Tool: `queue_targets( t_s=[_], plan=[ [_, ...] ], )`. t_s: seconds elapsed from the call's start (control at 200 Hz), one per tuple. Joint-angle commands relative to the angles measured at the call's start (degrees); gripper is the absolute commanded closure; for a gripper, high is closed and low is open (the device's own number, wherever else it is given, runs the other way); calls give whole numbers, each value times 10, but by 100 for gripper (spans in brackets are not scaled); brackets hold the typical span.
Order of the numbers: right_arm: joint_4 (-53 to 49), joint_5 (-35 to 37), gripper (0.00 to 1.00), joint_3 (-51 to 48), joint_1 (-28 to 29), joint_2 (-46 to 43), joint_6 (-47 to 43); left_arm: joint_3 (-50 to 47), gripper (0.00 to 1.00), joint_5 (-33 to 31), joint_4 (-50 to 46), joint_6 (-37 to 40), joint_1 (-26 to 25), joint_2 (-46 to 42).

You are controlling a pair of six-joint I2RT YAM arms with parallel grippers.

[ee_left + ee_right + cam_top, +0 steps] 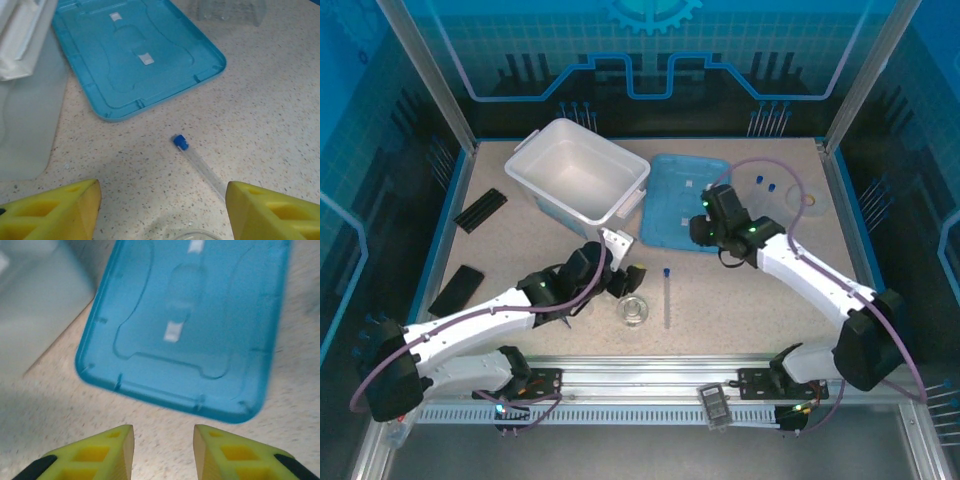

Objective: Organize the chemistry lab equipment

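Nearest the arm bases, a small clear glass dish (633,310) sits on the speckled table (720,322), just in front of the left gripper (162,200). That gripper's 2 yellow fingers (55,212) are spread wide with nothing between them, and in the left wrist view the rim of the dish shows low in the gap; I cannot tell whether either finger touches it. Just to the right of the dish lies 1 slim clear tube (202,170), flat on the table, its blue cap (180,142) pointing away from the bases toward the blue lid (670,195). To the far left, 2 black ridged strips (457,290) lie well apart from the glassware. Further back, the lid lies flat beside the white bin (582,182), close against its right side. The right gripper (163,440) hangs over the lid's near edge, its 2 yellow fingers parted by a narrow gap and pinching nothing. Right of the lid, near the back of the table, are 2 more small blue caps (766,183); their tubes are too faint to make out.
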Motion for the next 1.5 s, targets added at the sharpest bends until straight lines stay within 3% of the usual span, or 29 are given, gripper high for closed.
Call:
queue_targets(
  t_s=[0.0,0.255,0.57,1.496],
  plan=[
    [-9,-20,62,-5,37,31,27,-11,33,36,-11,-36,26,-22],
    [-4,-39,61,1,99,97,41,-27,33,104,-10,-52,64,-31],
    [-6,-50,61,10,126,168,51,-47,32,160,15,-77,89,-5],
    [-4,-35,68,36,135,267,59,-35,32,170,32,-70,96,25]
  ],
)
